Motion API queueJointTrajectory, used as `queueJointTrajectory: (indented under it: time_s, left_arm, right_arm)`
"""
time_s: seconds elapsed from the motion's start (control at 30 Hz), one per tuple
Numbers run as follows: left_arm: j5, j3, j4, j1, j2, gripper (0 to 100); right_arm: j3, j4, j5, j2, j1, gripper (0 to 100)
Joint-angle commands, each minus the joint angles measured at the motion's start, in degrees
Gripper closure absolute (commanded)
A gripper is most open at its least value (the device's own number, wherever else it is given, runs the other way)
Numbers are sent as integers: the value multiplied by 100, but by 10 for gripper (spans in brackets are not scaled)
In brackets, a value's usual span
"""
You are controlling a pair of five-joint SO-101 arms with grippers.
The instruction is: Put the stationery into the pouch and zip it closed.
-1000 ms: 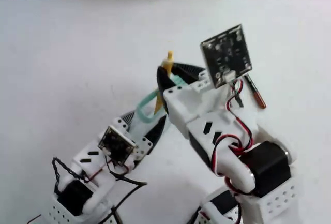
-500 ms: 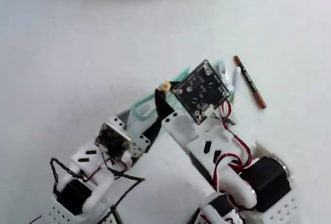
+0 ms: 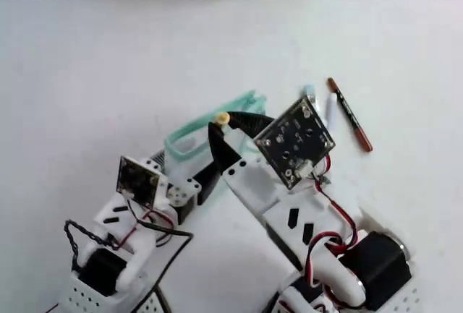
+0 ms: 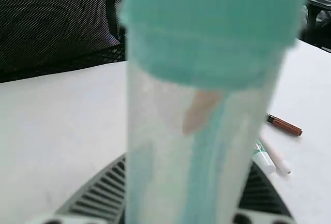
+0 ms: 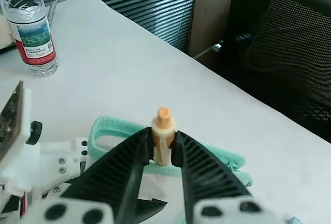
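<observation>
A clear pouch with a teal zip edge (image 3: 185, 142) lies between the two arms, its mouth gaping. My left gripper (image 3: 194, 185) is shut on the pouch's near end; in the left wrist view the pouch (image 4: 207, 27) rises close between the fingers. My right gripper (image 3: 219, 131) is shut on a tan pen (image 3: 221, 118), upright just over the pouch mouth. The right wrist view shows the tan pen (image 5: 163, 131) pinched between the black fingers, with the teal pouch edge (image 5: 111, 131) below. A brown pen (image 3: 350, 115) and a white pen (image 3: 329, 107) lie on the table to the right.
The white table (image 3: 108, 60) has free room at the left and the back. A water bottle (image 5: 31, 22) stands on the table off to one side in the right wrist view. A teal-capped pen (image 4: 262, 160) lies beside the brown pen (image 4: 284, 127).
My right gripper has drawn back and down with the tan pen, toward the pouch mouth. The left arm has shifted left, pulling the pouch with it and widening the opening.
</observation>
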State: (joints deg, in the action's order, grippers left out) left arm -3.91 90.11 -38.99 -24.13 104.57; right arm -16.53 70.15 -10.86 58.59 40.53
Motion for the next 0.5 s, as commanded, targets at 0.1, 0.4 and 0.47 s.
queueJointTrajectory:
  time_s: [0.1,0.4,0.47]
  left_arm:
    - [-88,-35,88,75,-4,782]
    - [-105,-35,88,75,-4,781]
    - [-88,-44,88,75,-4,782]
  right_arm:
    - [-18,-207,79,-66,40,981]
    - [-334,-382,70,-1024,4,977]
    - [-281,-382,79,-1068,13,946]
